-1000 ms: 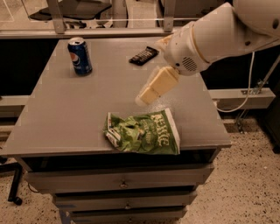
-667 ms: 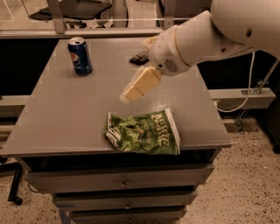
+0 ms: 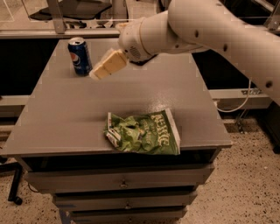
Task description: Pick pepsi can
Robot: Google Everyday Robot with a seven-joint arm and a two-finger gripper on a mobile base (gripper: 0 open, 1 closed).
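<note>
The pepsi can [image 3: 80, 56], blue with a silver top and a round logo, stands upright at the far left of the grey table [image 3: 61, 113]. My gripper [image 3: 99, 71], cream-coloured, hangs above the table just right of the can and points down-left towards it. It is close to the can and holds nothing that I can see. The white arm [image 3: 205, 30] reaches in from the upper right.
A green and white chip bag [image 3: 143, 132] lies near the table's front edge. The black bar wrapper is mostly hidden behind the arm at the far side. Drawers [image 3: 122, 181] sit under the tabletop. A chair base [image 3: 74, 8] and rail stand behind the table.
The gripper has moved left and towards the far side, from over the table's middle right to just beside the can. The can and the bag have not moved.
</note>
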